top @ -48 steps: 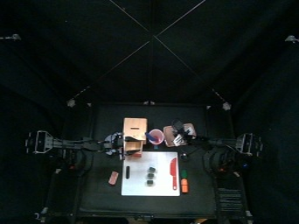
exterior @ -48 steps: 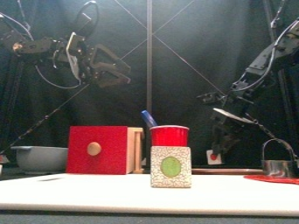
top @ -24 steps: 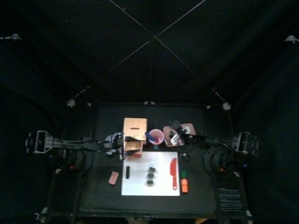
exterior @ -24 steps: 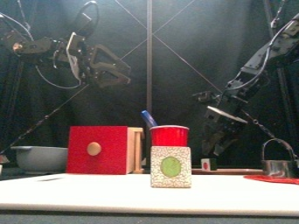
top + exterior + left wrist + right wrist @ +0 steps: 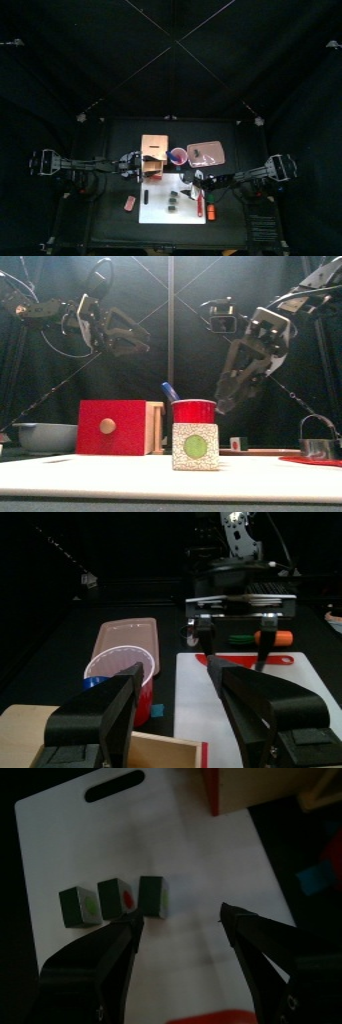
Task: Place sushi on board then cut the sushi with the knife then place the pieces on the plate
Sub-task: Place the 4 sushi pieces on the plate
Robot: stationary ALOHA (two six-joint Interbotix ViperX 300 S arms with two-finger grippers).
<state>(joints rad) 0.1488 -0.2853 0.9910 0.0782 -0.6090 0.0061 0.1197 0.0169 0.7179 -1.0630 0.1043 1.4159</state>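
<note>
Three dark green sushi pieces [image 5: 118,898] lie in a row on the white cutting board [image 5: 201,858]; from above they show as dark blocks [image 5: 173,200] mid-board. My right gripper [image 5: 182,918] hovers open over the board just beside them, reaching in from the right [image 5: 193,186] and held low in the front view [image 5: 225,396]. A red toy knife [image 5: 199,194] lies on the board's right part. The pink plate [image 5: 203,152] sits behind the board. My left gripper [image 5: 181,677] stays open and empty above the table's left [image 5: 138,165], near the wooden box [image 5: 155,152].
A red cup [image 5: 194,411] with a blue knife stands beside the box with its red drawer front [image 5: 110,428]. An orange toy [image 5: 210,210] lies just right of the board, a small pink toy [image 5: 130,203] left of the board. A blue-grey bowl [image 5: 47,436] sits left, a metal cutter [image 5: 318,444] right.
My right arm has swung in from the table's right side over the board and now hangs above the sushi pieces. The left arm has not moved.
</note>
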